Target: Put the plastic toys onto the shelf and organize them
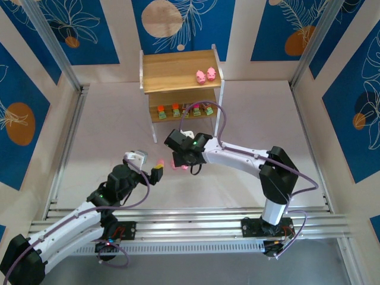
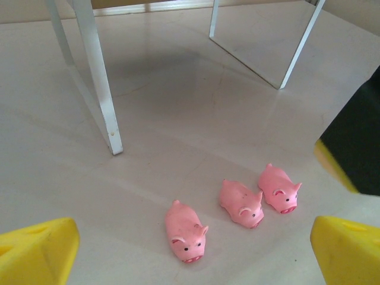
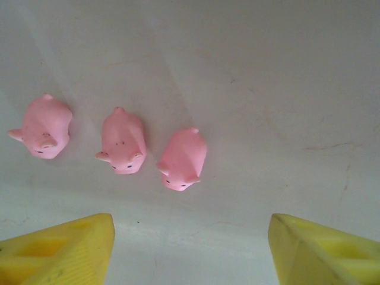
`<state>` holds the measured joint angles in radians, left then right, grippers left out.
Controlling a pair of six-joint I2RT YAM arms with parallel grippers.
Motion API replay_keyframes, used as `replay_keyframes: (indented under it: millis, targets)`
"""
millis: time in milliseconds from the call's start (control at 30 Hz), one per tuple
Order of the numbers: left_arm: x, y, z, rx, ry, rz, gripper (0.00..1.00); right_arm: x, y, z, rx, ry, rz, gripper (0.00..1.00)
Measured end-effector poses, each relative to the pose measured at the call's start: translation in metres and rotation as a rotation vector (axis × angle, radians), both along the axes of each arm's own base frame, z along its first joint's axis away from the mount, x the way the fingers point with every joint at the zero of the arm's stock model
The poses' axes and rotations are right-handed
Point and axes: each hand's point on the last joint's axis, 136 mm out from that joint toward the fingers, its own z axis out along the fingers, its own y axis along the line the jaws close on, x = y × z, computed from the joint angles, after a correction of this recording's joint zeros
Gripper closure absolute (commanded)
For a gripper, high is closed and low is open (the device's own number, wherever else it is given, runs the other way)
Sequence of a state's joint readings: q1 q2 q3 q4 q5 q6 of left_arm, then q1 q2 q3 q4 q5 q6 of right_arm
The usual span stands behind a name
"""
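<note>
L gripper (image 2: 193,252) hovering wide open, empty; three pigs (image 2: 241,203) lying in a row on open table (image 2: 237,119), clear of shelf leg (image 2: 101,89). R gripper (image 3: 191,249) hanging over them, jaws apart, gripping nothing. Two pigs (image 1: 206,75) sitting by shelf (image 1: 172,71) top's right edge; green pieces (image 1: 184,110) lining lower tier.

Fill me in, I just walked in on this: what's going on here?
The shelf is being stocked. Two pink pigs stand on its top board, and green-based blocks line the lower one. On the table in front sit three more pigs. The right gripper hovers open over them. The left gripper is open nearby, holding nothing.
</note>
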<state>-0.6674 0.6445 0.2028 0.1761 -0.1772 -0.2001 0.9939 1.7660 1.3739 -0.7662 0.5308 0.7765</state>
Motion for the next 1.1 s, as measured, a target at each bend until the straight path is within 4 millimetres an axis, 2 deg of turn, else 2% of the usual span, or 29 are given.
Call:
replay_keyframes:
  millis: [367, 767, 1100]
  targets:
    - [0.001, 0.001, 0.0, 0.001, -0.003, 0.006, 0.0, 0.0, 0.011, -0.028, -0.006, 0.045, -0.007, 0.47]
    - [0.001, 0.001, 0.0, 0.001, -0.003, 0.007, 0.0, 0.0, 0.015, -0.047, -0.017, 0.074, -0.004, 0.49]
    - [0.001, 0.001, 0.0, 0.001, -0.003, 0.007, 0.0, 0.004, 0.011, -0.06, -0.025, 0.095, -0.019, 0.5]
